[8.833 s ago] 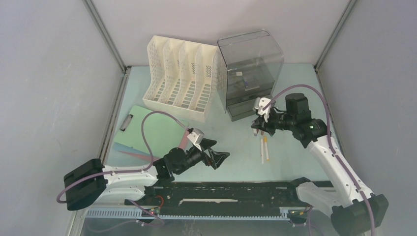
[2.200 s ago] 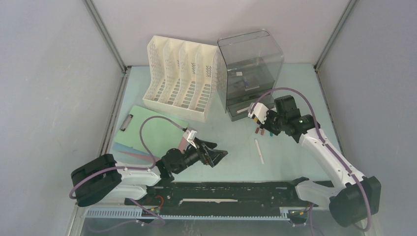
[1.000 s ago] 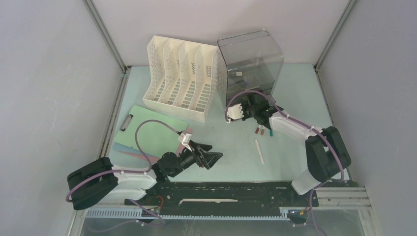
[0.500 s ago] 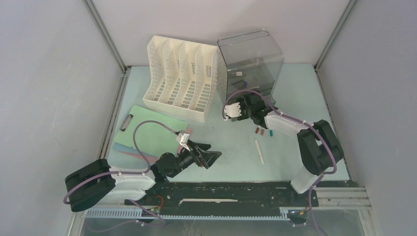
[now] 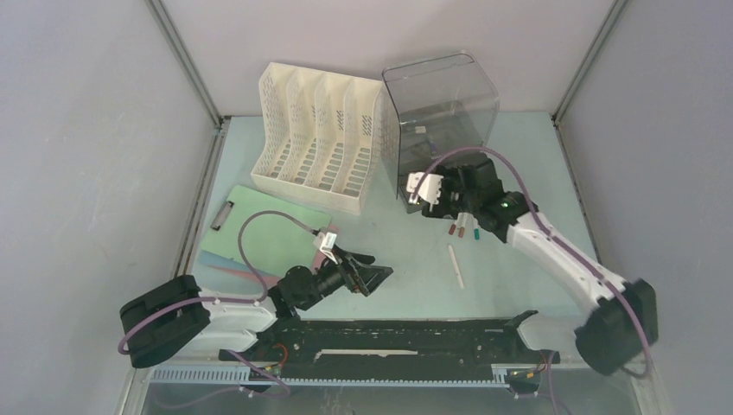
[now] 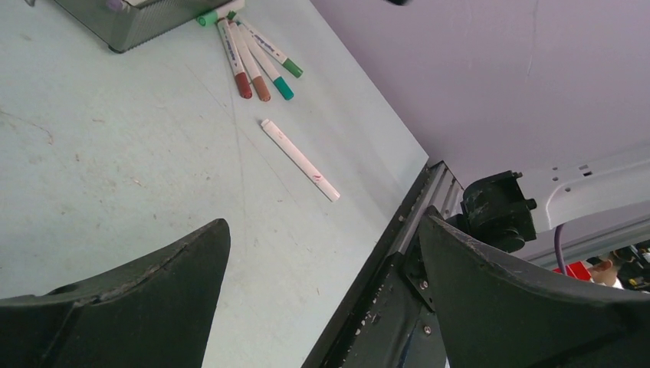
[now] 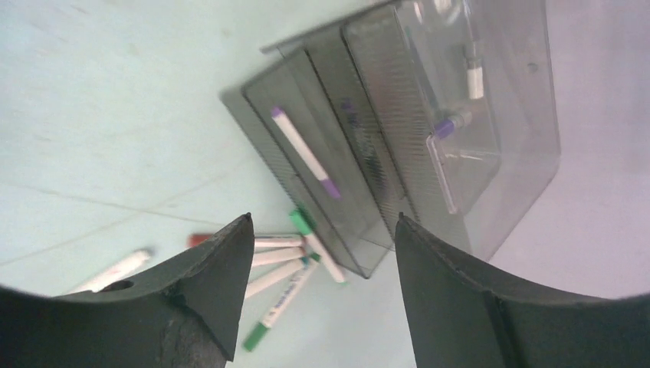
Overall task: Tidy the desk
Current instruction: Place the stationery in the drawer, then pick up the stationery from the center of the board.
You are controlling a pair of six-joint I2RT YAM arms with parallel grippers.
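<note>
- In the top view, the desk (image 5: pixel 519 173) fills the middle of the frame. It is pale green, with grey walls around it.
- At the top middle, a white file rack (image 5: pixel 320 138) and a smoky clear box (image 5: pixel 441 121) stand side by side. A green clipboard (image 5: pixel 268 229) lies at the middle left.
- Your left pincer (image 5: pixel 372 272) sits low in the frame, left of the middle. It is spread wide with nothing in it.
- Your right pincer (image 5: pixel 436 203) is just below the clear box. A few markers (image 5: pixel 462 229) lie just below it, and a white pen (image 5: pixel 455 265) lies lower down, alone.
- In the left wrist view, your left pincer (image 6: pixel 322 307) has its two dark jaws in the bottom corners, far apart, with only bare desk (image 6: pixel 115 153) and a dark rail between them.
- The white pen (image 6: pixel 299 159) lies in the middle. Five markers (image 6: pixel 257 65) lie together at the upper middle, close to the box corner (image 6: pixel 130 23).
- In the right wrist view, your right pincer (image 7: pixel 322 299) is spread at the bottom, with nothing between its jaws.
- The clear box (image 7: pixel 429 115) fills the upper right. A purple-tipped pen (image 7: pixel 303 153) lies inside it.
- The markers (image 7: pixel 287 261) lie on the desk (image 7: pixel 115 115) beside the box, at the lower middle. The white pen (image 7: pixel 115 270) is at the lower left.
</note>
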